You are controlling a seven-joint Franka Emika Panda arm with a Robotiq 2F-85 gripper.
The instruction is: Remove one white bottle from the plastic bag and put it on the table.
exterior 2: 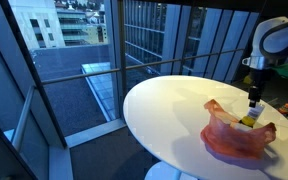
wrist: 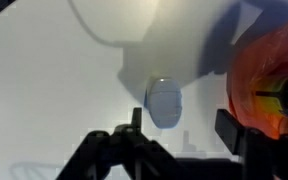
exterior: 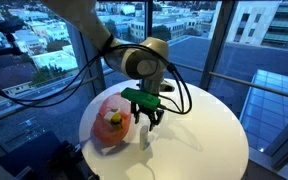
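A white bottle stands on the round white table, just beside the red plastic bag. In the wrist view I see the bottle from above, a little ahead of my gripper and between the lines of its two fingers. The fingers are wide apart and do not touch it. In an exterior view the gripper hovers just above the bottle. The bag still holds a yellow-topped item. The bag also fills the right edge of the wrist view.
The table stands next to tall glass windows and a railing. The table's edge is close to the bag.
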